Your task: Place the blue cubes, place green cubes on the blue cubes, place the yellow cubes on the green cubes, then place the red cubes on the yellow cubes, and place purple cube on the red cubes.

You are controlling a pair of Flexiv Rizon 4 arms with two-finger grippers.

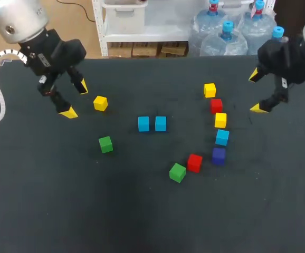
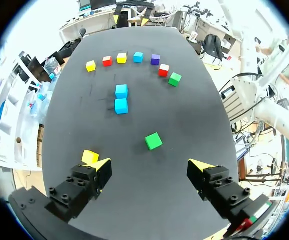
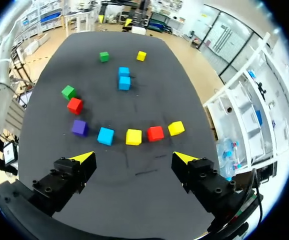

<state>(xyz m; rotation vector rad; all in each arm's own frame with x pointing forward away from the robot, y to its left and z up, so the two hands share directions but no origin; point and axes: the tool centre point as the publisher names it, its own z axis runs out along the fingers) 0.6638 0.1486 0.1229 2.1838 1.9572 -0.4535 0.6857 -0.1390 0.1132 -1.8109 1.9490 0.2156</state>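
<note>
Head view: The left gripper [image 1: 75,99] is hovering over the far left of the black table [image 1: 52,211], fingers spread wide and gripping nothing, just left of a lone yellow cube [image 1: 100,103]. The right gripper [image 1: 257,92] is hanging at the far right, equally spread and empty. The blue pair [image 1: 143,124] is sitting side by side at mid-table, with the left green cube [image 1: 105,144] lying nearer. Right of centre, a line of cubes is running far to near: yellow [image 1: 209,90], red, yellow, the third blue cube [image 1: 222,137], then the purple cube [image 1: 218,156]. A second red cube [image 1: 194,162] and the right green cube [image 1: 177,172] are lying nearer and left of it.

Left wrist view: The left gripper [image 2: 151,164] is gaping, with the lone yellow cube [image 2: 90,156] just beside one finger. The left green cube [image 2: 153,141] is lying ahead and the blue pair [image 2: 121,106] beyond.

Right wrist view: The right gripper [image 3: 133,157] is standing wide apart. The five-cube line, the third blue cube [image 3: 105,135] among them, is lying just ahead.
</note>
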